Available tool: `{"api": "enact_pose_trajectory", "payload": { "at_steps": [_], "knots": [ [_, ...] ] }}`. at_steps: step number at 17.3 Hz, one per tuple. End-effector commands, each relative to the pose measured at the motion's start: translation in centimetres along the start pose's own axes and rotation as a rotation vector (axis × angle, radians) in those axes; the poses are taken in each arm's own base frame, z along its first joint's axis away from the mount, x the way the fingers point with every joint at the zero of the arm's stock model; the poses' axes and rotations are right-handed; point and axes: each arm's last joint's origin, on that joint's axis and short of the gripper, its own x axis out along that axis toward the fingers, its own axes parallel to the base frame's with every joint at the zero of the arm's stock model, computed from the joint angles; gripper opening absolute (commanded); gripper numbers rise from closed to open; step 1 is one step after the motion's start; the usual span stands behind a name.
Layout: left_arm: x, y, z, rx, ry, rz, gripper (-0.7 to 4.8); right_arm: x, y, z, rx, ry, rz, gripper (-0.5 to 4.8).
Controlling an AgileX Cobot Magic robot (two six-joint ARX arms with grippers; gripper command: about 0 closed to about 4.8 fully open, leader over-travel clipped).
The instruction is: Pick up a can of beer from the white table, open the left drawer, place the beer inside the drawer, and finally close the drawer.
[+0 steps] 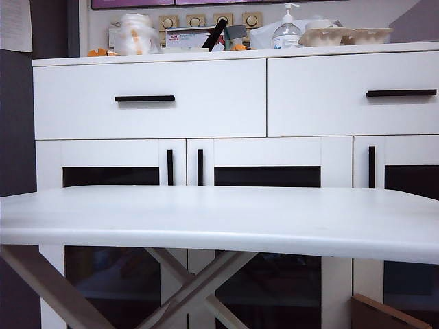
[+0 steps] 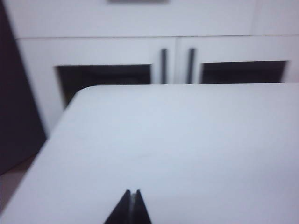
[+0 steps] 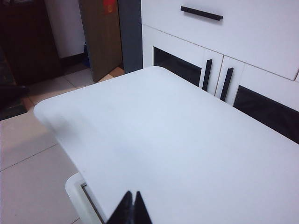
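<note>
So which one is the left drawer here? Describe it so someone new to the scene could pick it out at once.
Start at the white cabinet behind the white table. Its top row holds two wide drawer fronts side by side, above the dark-paned doors. The left drawer is the one on the exterior view's left, its short black bar handle left of centre, whereas the neighbouring right drawer carries its handle toward the right.

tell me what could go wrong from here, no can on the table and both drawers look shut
1. No can shows on the table in any view, so whether it went into the left drawer cannot be checked; the step may have been missed.
2. That drawer looks flush, but a slight gap would be hard to see head-on.
3. The left gripper and right gripper are shut and empty over the table; a low move might scrape it.
</note>
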Motion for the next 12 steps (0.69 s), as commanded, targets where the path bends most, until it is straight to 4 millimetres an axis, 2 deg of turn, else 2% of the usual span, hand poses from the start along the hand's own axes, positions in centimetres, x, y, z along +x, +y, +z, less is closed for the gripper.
{"api": "enact_pose_trajectory", "payload": {
  "at_steps": [1, 5, 12],
  "knots": [
    [0.2, 0.0, -0.6, 0.002, 0.005, 0.086, -0.06, -0.1, 0.0, 0.2, -0.002, -0.014, 0.003, 0.00],
    [0.3, -0.3, -1.7, 0.034, 0.066, 0.059, -0.06, -0.1, 0.0, 0.2, -0.002, -0.014, 0.003, 0.00],
    [0.3, 0.4, -1.7, 0.060, 0.058, 0.103, -0.06, -0.1, 0.0, 0.2, -0.002, -0.014, 0.003, 0.00]
  ]
}}
